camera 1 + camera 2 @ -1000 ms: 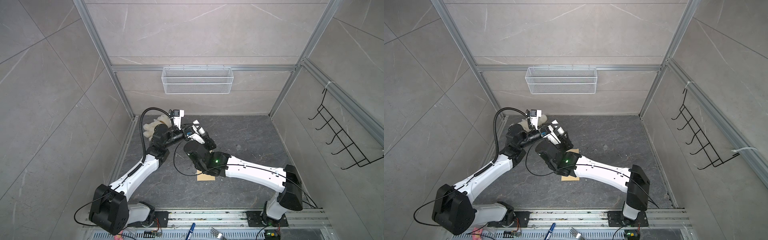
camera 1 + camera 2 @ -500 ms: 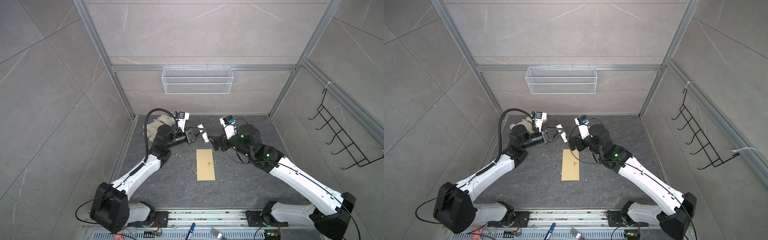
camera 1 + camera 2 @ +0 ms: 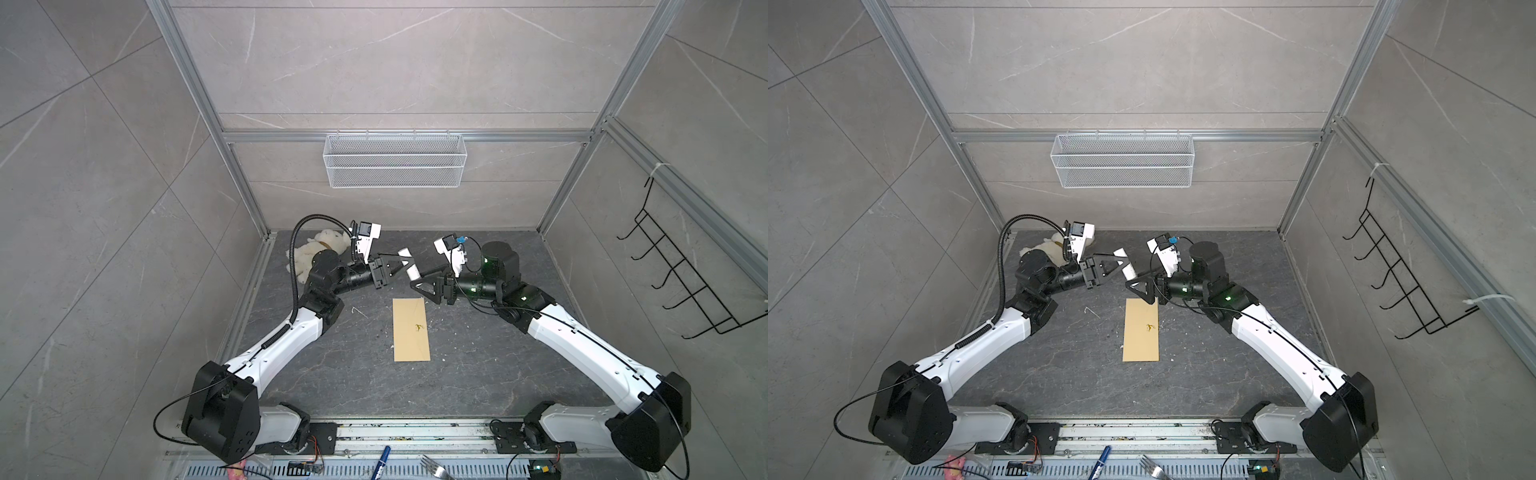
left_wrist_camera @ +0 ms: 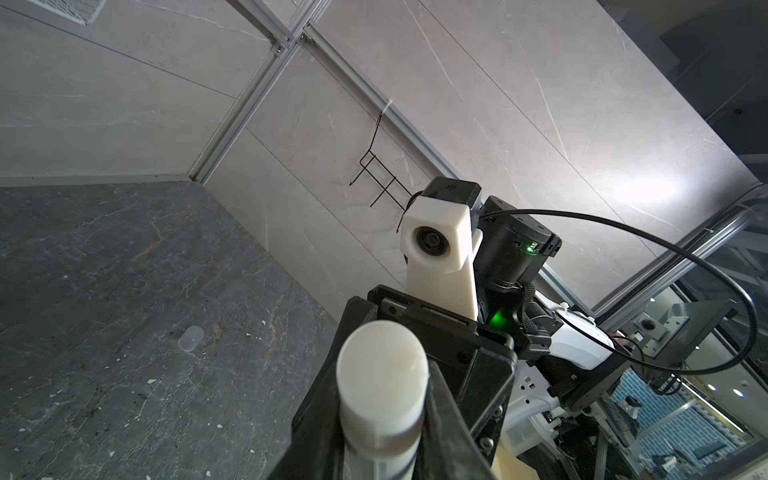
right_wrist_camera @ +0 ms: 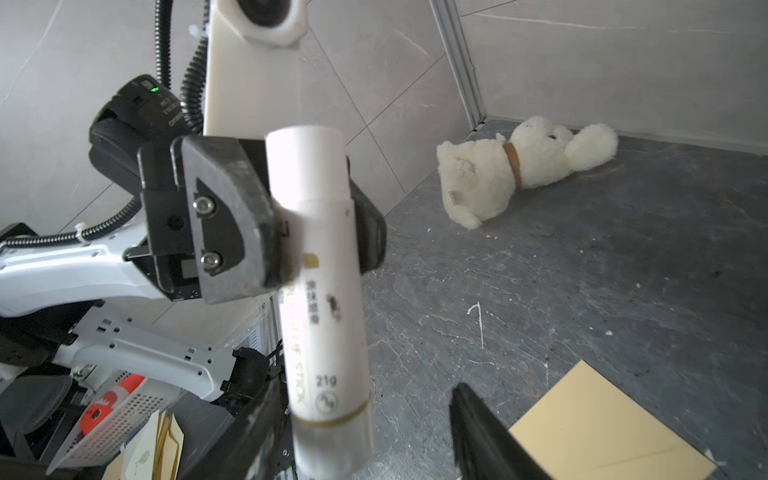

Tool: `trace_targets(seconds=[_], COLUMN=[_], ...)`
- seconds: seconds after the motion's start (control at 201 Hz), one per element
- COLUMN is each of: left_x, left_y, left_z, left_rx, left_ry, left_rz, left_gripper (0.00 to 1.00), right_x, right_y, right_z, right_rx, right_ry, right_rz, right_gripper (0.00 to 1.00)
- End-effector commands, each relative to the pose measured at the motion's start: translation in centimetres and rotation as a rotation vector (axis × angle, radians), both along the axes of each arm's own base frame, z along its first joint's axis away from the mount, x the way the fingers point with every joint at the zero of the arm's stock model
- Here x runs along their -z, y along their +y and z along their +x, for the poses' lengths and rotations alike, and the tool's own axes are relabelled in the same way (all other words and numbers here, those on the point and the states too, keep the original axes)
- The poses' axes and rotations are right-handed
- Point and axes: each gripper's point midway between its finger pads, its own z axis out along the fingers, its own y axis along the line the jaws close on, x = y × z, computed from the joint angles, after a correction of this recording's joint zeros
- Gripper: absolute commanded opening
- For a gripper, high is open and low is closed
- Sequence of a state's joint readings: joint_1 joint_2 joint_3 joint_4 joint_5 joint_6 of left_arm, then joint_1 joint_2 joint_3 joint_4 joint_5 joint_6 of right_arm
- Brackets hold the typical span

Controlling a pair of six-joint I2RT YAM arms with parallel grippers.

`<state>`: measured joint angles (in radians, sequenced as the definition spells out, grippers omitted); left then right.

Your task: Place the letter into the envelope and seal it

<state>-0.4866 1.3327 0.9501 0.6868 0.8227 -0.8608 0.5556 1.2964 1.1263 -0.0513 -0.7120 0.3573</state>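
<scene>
left pincer (image 3: 409, 266) clenched on glue stick (image 3: 405, 254); right pincer (image 3: 417, 279) parted; envelope (image 3: 409, 340) lies lengthwise toward back wall (image 3: 395, 83)

soft, even light fills both top views; shadows are faint. straight edges bow outward. in my left wrist view the close glue stick (image 5: 320, 291) blurs; glare whitens the wall (image 4: 648, 187).

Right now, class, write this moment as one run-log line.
left pincer: shut on glue stick | right pincer: open around its lower end | envelope: flat on table, untouched
</scene>
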Motion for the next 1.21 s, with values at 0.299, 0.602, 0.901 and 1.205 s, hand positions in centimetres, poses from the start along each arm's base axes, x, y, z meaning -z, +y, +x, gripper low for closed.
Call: trace_targets(seconds=[0.299, 0.602, 0.901, 1.205], left_x=[-1.0, 1.6, 2.7, 3.0], left_y=[0.0, 0.4, 0.4, 0.4], left_z=[-0.2, 1.6, 2.3, 2.6], left_rx=[0.017, -0.103, -0.136, -0.146], left_ry=[-0.045, 0.015, 0.047, 0.060], left_rz=[-0.025, 0.095, 0.120, 0.127], left_gripper=[0.00, 0.00, 0.00, 0.00], right_x=[-1.0, 0.7, -0.7, -0.8], right_y=[0.6, -1.8, -1.5, 1.3], right_z=[0.2, 3.7, 4.3, 4.6], right_rx=[-0.023, 0.350, 0.747, 1.005], right_ry=[0.008, -0.091, -0.454, -0.777], right_rz=[0.049, -0.232, -0.637, -1.057], right_gripper=[0.21, 0.01, 0.00, 0.00])
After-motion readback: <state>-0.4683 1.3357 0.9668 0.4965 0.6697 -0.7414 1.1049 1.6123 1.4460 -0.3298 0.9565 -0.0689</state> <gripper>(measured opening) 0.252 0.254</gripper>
